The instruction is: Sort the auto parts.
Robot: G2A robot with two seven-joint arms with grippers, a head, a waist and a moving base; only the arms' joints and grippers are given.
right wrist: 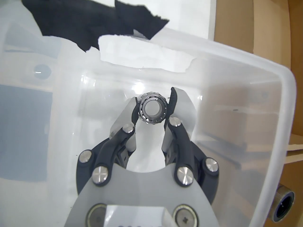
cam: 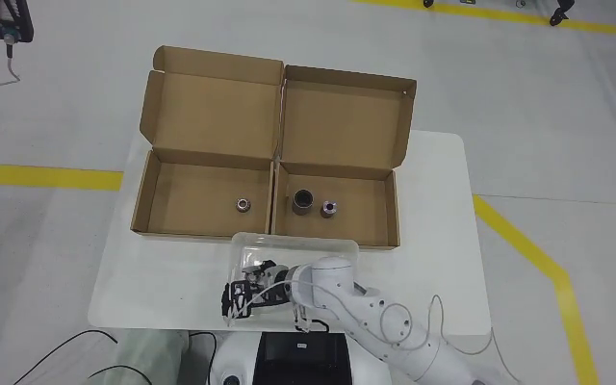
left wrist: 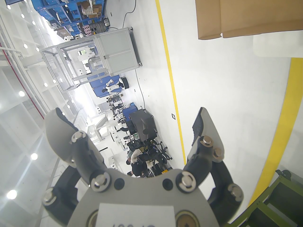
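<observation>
A silver roller bearing (right wrist: 152, 110) sits between the pads of my right gripper (right wrist: 153, 97), which is shut on it inside the clear plastic bin (right wrist: 239, 55). From above, that gripper (cam: 243, 295) is over the bin's (cam: 294, 241) near left corner. The left cardboard box (cam: 183, 197) holds one small bearing (cam: 243, 203). In the right cardboard box (cam: 366, 207) lie a dark cylinder (cam: 304, 200) and a small purple-tinted part (cam: 330, 207). My left gripper (left wrist: 129, 116) is open with nothing in it, off the table and aimed out at the room.
Both boxes stand side by side behind the bin with their lids folded up at the back. A dark cylinder (right wrist: 282, 203) lies just past the bin's wall, inside the right cardboard (right wrist: 236, 12) box. Bare white table (cam: 433, 241) lies right of the bin.
</observation>
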